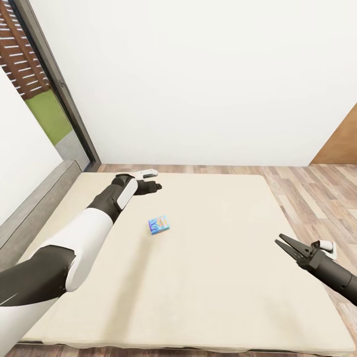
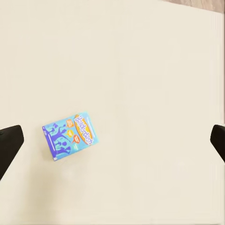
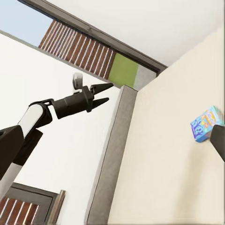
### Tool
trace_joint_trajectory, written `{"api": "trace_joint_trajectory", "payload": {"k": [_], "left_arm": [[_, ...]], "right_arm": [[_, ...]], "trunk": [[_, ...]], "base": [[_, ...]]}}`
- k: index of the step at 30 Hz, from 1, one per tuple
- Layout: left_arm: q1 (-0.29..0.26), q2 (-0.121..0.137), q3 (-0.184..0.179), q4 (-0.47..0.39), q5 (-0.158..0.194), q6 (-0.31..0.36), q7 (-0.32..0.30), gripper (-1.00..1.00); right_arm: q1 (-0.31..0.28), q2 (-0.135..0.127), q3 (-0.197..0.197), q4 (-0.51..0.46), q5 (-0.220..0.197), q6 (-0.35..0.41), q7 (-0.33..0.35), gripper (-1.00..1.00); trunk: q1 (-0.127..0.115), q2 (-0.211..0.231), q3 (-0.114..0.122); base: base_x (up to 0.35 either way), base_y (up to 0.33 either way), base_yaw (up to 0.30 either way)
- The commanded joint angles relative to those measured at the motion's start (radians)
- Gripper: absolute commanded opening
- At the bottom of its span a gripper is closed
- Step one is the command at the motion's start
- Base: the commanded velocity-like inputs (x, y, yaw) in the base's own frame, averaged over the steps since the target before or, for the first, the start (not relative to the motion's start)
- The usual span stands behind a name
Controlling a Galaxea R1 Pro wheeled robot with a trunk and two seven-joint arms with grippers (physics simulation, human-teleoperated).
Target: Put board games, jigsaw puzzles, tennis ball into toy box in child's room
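One board game (image 1: 158, 224), a small blue box with cartoon print, lies flat near the middle of the bed (image 1: 223, 277). My left gripper (image 1: 156, 187) hovers above the mattress just beyond the game, open and empty. In the left wrist view the board game (image 2: 70, 136) sits on the mattress between the widely spread fingertips (image 2: 10, 144), nearer to one of them. My right gripper (image 1: 283, 243) is open and empty over the bed's right side, well apart from the game. The right wrist view shows the board game (image 3: 206, 123) and the open left gripper (image 3: 105, 93).
A grey bed frame edge (image 1: 34, 208) runs along the left, beside a dark-framed glass door (image 1: 59, 89). A white wall stands behind the bed. Wood floor (image 1: 317, 198) lies to the right, with a brown door (image 1: 344, 144) at the far right.
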Motion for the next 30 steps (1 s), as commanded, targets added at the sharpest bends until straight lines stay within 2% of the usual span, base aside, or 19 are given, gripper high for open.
{"api": "trace_joint_trajectory", "payload": {"k": [1,10,15,21,30], "left_arm": [[-0.001,-0.001,-0.005,-0.001,0.01,0.003,0.01,1.0],[-0.001,-0.007,-0.007,-0.001,0.008,0.003,0.011,1.0],[-0.004,-0.006,-0.007,-0.002,0.009,0.004,0.011,1.0],[-0.022,-0.006,-0.005,-0.003,0.01,-0.001,0.01,1.0],[-0.025,-0.004,-0.004,-0.052,0.008,0.004,0.011,1.0]], "right_arm": [[-0.001,0.0,-0.002,-0.001,0.002,0.006,0.003,1.0],[-0.001,0.0,-0.008,-0.004,0.005,0.003,0.01,1.0],[-0.001,0.0,-0.028,-0.004,0.005,0.004,0.01,1.0],[-0.001,-0.001,-0.051,-0.002,0.006,0.007,0.01,1.0],[-0.001,0.0,-0.054,-0.002,0.006,0.006,0.01,1.0]], "trunk": [[0.001,-0.002,-0.002],[0.001,-0.002,-0.002],[0.001,-0.002,-0.002],[0.001,-0.002,-0.009],[0.001,-0.002,-0.023]], "base": [[0.0,0.0,0.0],[0.0,0.0,0.0],[0.0,0.0,0.0],[0.0,0.0,0.0],[0.0,0.0,0.0]]}}
